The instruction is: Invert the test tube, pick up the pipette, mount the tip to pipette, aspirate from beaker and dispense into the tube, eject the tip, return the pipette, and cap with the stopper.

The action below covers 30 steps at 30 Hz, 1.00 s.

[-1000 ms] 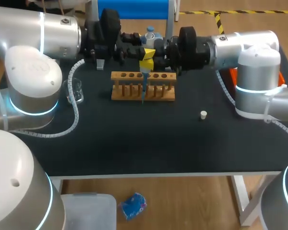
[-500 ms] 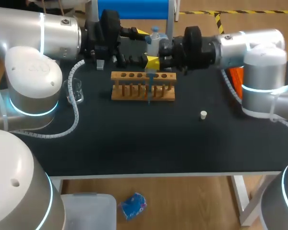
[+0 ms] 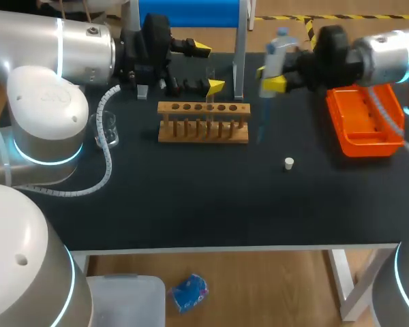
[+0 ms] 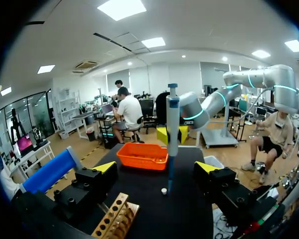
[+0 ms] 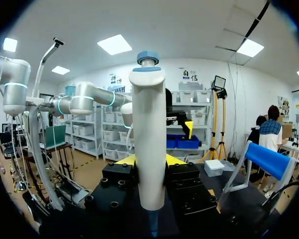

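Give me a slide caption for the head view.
Right gripper holds the pipette upright between rack and orange tray; left gripper open by the rack.

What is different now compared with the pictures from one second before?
The right gripper, still shut on the pipette, swung away from the rack toward the robot's right. The rack, stopper and beaker stayed put.

Your right gripper (image 3: 271,83) has carried the pipette (image 3: 278,49) away from the wooden rack (image 3: 203,131).
A second ago the pipette's tip hung down at the rack's holes. Since then you've swung it toward 3 o'clock, well clear of the rack, and the arm's retreat has uncovered the orange tray (image 3: 365,126) at the table's 3 o'clock edge.
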Motion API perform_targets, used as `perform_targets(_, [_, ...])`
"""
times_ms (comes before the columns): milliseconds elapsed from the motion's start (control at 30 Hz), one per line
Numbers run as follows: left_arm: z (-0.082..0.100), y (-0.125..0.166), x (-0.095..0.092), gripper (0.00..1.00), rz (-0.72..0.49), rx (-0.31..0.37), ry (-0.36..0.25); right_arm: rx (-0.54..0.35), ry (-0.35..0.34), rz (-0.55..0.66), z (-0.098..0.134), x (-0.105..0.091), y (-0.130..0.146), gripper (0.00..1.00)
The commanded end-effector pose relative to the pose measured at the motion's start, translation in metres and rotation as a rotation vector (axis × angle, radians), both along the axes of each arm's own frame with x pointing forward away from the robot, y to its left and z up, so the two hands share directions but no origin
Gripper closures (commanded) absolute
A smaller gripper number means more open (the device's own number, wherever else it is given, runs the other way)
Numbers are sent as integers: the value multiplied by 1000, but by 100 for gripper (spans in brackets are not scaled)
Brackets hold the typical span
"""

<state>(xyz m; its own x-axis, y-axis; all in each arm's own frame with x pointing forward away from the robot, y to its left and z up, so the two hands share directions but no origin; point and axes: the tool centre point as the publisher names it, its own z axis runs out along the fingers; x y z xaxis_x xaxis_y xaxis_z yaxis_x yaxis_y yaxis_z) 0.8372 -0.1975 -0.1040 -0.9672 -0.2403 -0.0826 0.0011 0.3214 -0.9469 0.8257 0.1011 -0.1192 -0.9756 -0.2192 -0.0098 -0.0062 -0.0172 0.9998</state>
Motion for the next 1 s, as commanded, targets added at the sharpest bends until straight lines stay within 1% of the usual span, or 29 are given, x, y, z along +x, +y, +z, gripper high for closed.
perform_targets(33, [0,0,0,0,1,-1,-1,12,-2,-14,5,13,-93,100])
perform_targets(133, [0,0,0,0,1,-1,-1,-1,-19,-19,8,18,-126,100])
perform_targets(200, [0,0,0,0,1,-1,-1,-25,-29,-25,9,22,-145,100])
perform_targets(233, [0,0,0,0,1,-1,-1,-21,-29,-24,10,24,-153,100])
perform_targets(300, [0,0,0,0,1,-1,-1,-48,-30,-27,11,26,-166,100])
perform_targets(400, [0,0,0,0,1,-1,-1,-57,-33,-39,11,30,-185,100])
perform_targets(500, [0,0,0,0,1,-1,-1,-50,-34,-44,7,35,-203,100])
perform_targets(733, [0,0,0,0,1,-1,-1,-29,-63,-21,-11,47,-227,100])
perform_targets(833, [0,0,0,0,1,-1,-1,-18,-66,-19,-19,57,-237,100])
perform_targets(1000, [0,0,0,0,1,-1,-1,-10,-59,-21,-30,68,-247,100])
